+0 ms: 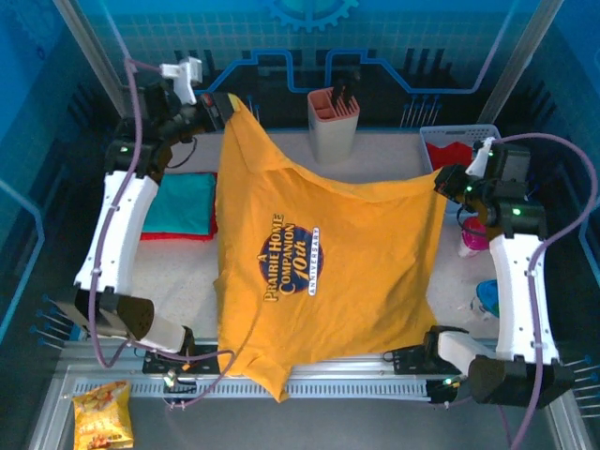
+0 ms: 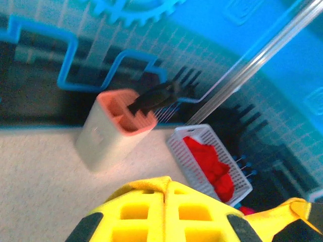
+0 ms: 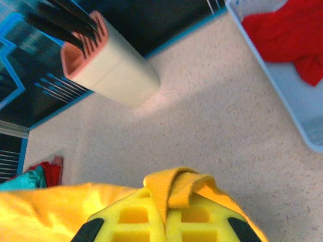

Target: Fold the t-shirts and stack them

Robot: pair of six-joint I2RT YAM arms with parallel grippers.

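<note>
both left gripper [image 1: 223, 109] and right gripper [image 1: 442, 180] pinch the large mustard-yellow cloth t-shirt [image 1: 319, 272], spread, not yet folded; a folded teal cloth t-shirt [image 1: 178, 204] lies at left.

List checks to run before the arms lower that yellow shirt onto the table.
1. Left claw gripping the yellow t-shirt: ok, the wrist view shows cloth pinched in it.
2. Right claw gripping the opposite corner: ok, a fold of cloth is clamped in it.
3. Shirt spread between the claws: ok, print faces up, few wrinkles.
4. Lower hem on the table: not ok, it drapes over the near edge.
5. Folded teal t-shirt free of the yellow one: cannot tell, their edges meet in the top view.
6. Utensil holder out of the way: ok, upright beyond the shirt.
</note>
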